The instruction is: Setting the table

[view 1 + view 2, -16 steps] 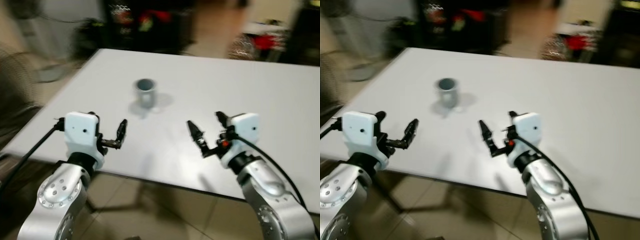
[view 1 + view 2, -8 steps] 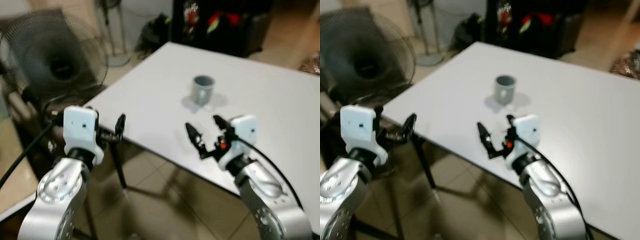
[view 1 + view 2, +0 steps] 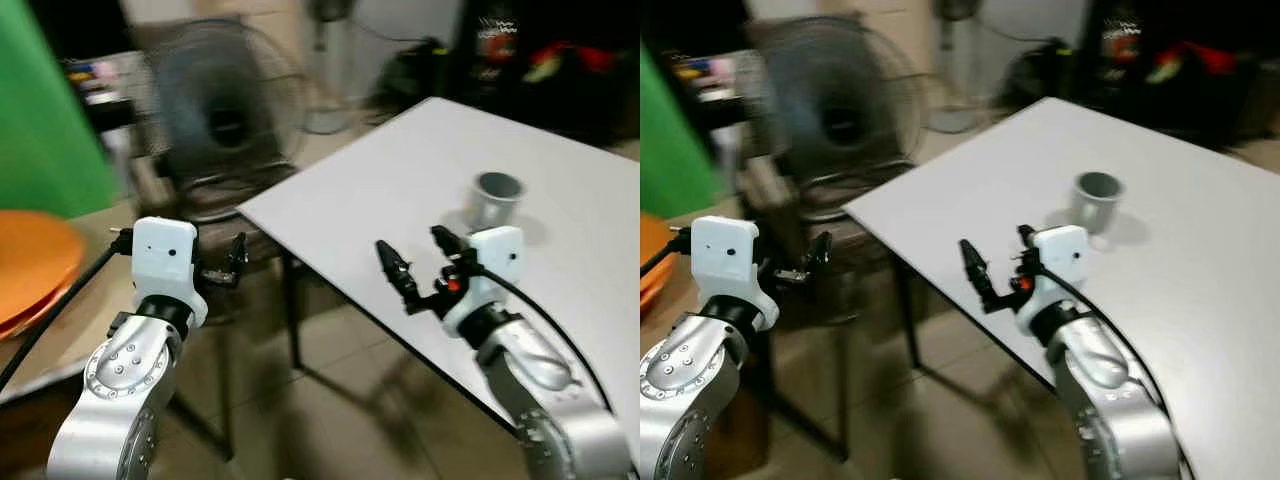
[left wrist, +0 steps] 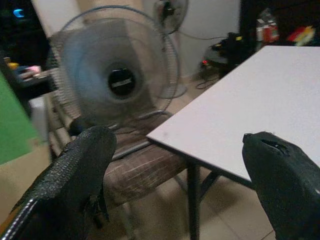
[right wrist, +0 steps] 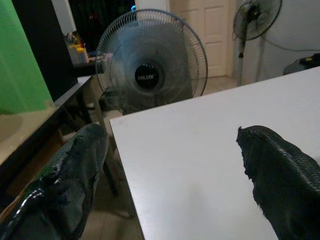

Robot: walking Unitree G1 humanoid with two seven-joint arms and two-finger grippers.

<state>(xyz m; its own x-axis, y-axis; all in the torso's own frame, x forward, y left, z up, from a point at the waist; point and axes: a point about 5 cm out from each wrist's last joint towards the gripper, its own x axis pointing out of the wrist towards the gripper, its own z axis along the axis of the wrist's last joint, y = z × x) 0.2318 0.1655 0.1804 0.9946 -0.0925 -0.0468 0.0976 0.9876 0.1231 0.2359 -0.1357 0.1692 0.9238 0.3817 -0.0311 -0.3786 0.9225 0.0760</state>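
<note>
A grey cup [image 3: 498, 198] stands upright on the white table [image 3: 400, 190], back from its corner. My right gripper [image 3: 411, 243] hovers open over the table's near edge, short of the cup, with nothing between its fingers. My left gripper [image 3: 228, 268] is open and empty too, held out past the table's corner above a brown chair seat [image 4: 145, 170]. An orange plate [image 3: 28, 262] lies at the far left on a tan worktop [image 3: 70, 330]. In the right wrist view the table corner [image 5: 165, 150] lies between the black fingers [image 5: 75, 170].
A large floor fan [image 3: 222, 110] stands just beyond the table's corner, with a second fan [image 5: 254, 15] farther back. A green panel [image 3: 45, 130] rises at the left. Dark clutter with red items [image 3: 540, 60] sits behind the table. Tiled floor [image 3: 330, 400] lies below.
The whole picture has swung left, so the table and cup now sit on the right. The fan, green panel and orange plate have come into view. Both arms keep their pose.
</note>
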